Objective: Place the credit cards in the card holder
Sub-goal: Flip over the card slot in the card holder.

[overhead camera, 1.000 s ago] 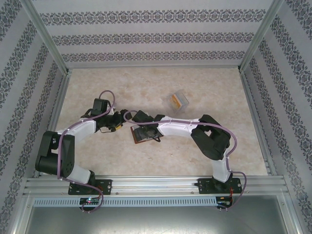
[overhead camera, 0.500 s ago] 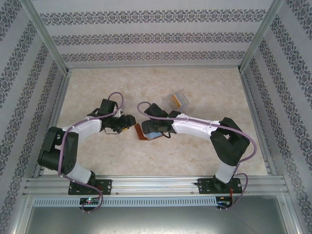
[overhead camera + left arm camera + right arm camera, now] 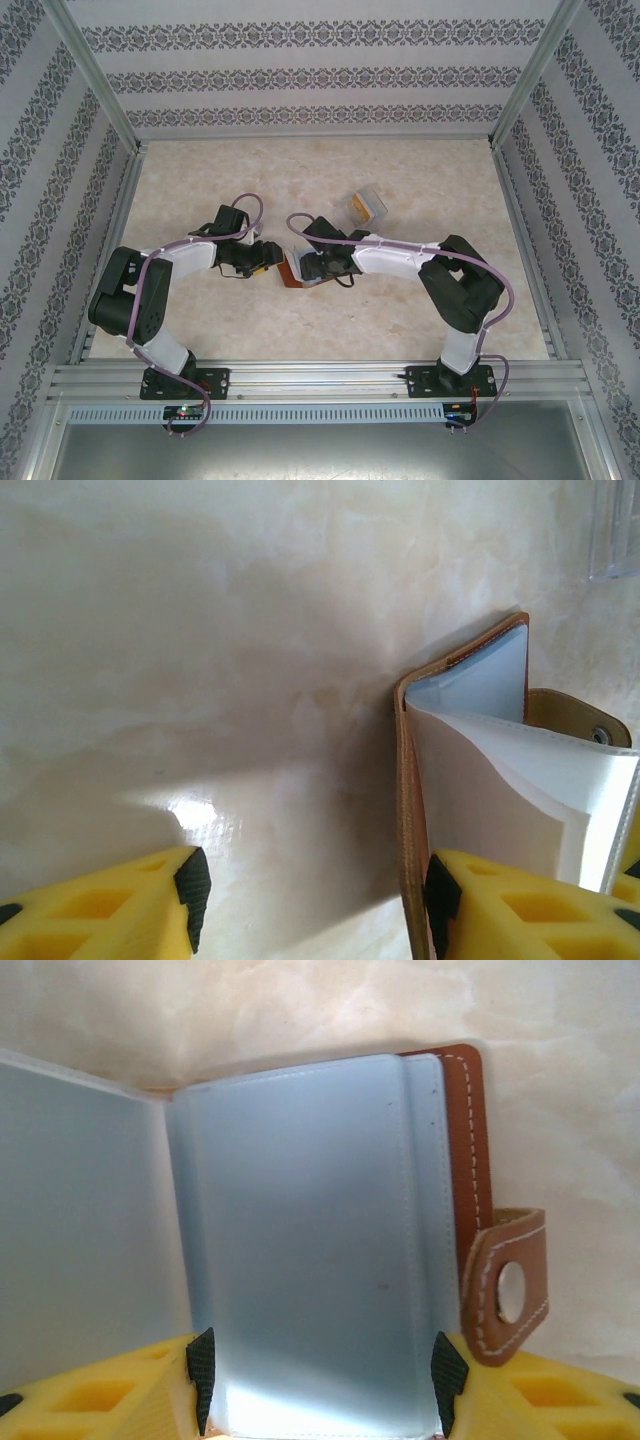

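Seeing the left gripper (image 3: 315, 885) open, yellow fingers (image 3: 110, 910) wide apart with bare table (image 3: 200, 630) between. Got its right-hand black pad (image 3: 437, 895) just against the brown cover of the wallet (image 3: 405, 780), other pad well clear. Reading the wallet there as propped open, cover edge-on, blue-grey lining and pale plastic sleeves fanned behind it, snap stud (image 3: 601, 735) on the flap at the far side. Seeing the right gripper (image 3: 323, 1368) straddling one blue-grey sleeve page (image 3: 310, 1230) of the wallet's inside, black pads (image 3: 445, 1370) at both side edges of that page. Can't tell whether pinching it or only framing it. Got a second page off to the left, brown stitched cover along the right, and a strap tab (image 3: 505, 1285) with a round metal snap hanging past it over the table. From overhead, placing both grippers nose to nose mid-table, wallet between them, left one at its left edge, right one partly over it. Spotting the cards (image 3: 358, 208) as an orange patch inside a clear box (image 3: 377, 202), further back and to the right, well apart from the wallet and both grippers. Also catching a corner of that box at the top right of the left wrist view. Noting patterned walls (image 3: 300, 80) around the table on three sides.
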Available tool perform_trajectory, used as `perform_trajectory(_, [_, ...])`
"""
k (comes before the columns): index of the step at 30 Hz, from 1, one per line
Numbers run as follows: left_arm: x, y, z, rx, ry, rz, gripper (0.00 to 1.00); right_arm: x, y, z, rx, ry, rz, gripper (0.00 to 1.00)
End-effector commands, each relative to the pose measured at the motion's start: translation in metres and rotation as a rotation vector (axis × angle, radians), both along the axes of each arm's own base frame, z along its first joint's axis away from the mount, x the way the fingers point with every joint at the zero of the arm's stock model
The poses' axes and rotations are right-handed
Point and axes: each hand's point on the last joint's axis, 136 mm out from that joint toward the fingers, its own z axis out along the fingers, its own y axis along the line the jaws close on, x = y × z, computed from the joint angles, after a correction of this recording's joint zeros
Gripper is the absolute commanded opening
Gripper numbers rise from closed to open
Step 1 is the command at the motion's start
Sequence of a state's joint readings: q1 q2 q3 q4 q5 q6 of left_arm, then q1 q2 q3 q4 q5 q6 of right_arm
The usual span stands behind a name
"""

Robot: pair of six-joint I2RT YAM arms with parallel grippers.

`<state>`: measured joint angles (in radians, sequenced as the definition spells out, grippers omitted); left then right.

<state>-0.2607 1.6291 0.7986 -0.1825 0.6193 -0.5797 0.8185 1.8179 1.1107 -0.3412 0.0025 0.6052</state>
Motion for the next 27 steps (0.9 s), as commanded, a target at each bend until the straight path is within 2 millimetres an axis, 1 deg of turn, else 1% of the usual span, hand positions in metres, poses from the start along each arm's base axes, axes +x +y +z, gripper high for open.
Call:
perform_trajectory(1, [-0.002,0.002,0.000,0.010,-0.008,0.004,0.63,0.001,0.004,0.001,-0.023,-0.010,0.007,0.62])
perform_trajectory(4, [0.000,0.004,0.007,0.004,-0.037,0.017,0.64,-0.001,0.005,-0.004,-0.027,-0.001,0.009,0.61])
perform_trajectory(6, [0.001,0.005,0.008,0.005,-0.034,0.014,0.63,-0.001,0.004,-0.007,-0.034,0.004,0.004,0.61])
perform_trajectory(9, [0.000,0.006,0.007,-0.001,-0.027,0.021,0.64,-0.002,0.005,-0.008,-0.031,0.008,0.003,0.62])
perform_trajectory(13, [-0.001,0.004,0.005,-0.011,-0.019,0.021,0.63,-0.001,-0.001,-0.007,-0.063,-0.009,-0.005,0.71])
perform_trajectory(17, [0.000,0.003,0.003,-0.018,-0.018,0.025,0.63,-0.001,-0.003,-0.005,-0.070,-0.014,-0.004,0.73])
perform_trajectory(20, [0.000,0.002,0.003,-0.021,-0.011,0.023,0.62,-0.002,-0.005,-0.008,-0.084,-0.009,-0.007,0.73])
perform_trajectory(23, [0.000,0.002,0.003,-0.024,-0.013,0.024,0.62,-0.003,-0.005,-0.007,-0.119,-0.026,0.007,0.78])
perform_trajectory(27, [0.000,0.002,0.002,-0.024,-0.009,0.024,0.61,-0.002,-0.007,-0.004,-0.163,-0.051,0.011,0.80])
